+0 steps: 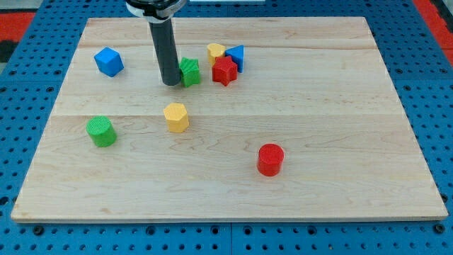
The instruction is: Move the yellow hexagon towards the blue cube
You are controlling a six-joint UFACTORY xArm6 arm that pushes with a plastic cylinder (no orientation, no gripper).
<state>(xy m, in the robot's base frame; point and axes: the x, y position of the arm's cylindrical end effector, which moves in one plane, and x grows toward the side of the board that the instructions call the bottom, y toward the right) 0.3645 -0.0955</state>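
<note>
Nearest the camera sat a red plastic cylinder (270, 159), while my tip (171, 83), a bare rod with no claw, touched a green block (190, 71) above the yellow hexagon (176, 117), well right of the blue cube (109, 61).

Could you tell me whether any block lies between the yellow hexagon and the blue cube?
No visible block does: bare board lies between the yellow hexagon and the blue cube. My tip rests above the hexagon, against the green block.

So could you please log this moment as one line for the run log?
my tip: touching green block on its left | yellow hexagon: below tip, untouched | blue cube: upper left, apart
</note>
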